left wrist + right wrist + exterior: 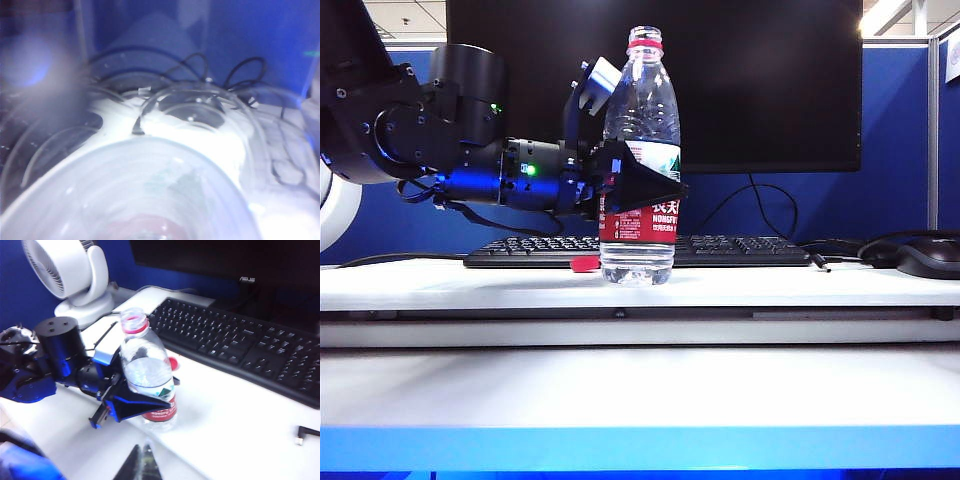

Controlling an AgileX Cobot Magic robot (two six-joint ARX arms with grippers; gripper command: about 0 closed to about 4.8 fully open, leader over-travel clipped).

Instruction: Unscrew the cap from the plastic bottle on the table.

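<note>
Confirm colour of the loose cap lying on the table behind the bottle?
Red. The cap lies on the table beside the bottle; the right wrist view shows it best.

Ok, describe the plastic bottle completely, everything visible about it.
The plastic bottle is clear, ribbed at the shoulders, with a red-and-white label and water filling it to above the label. It stands upright on the table before the keyboard. Its mouth is open, only the red ring left on the neck; the cap lies on the table beside its base. The left gripper is clamped around its middle.
</note>
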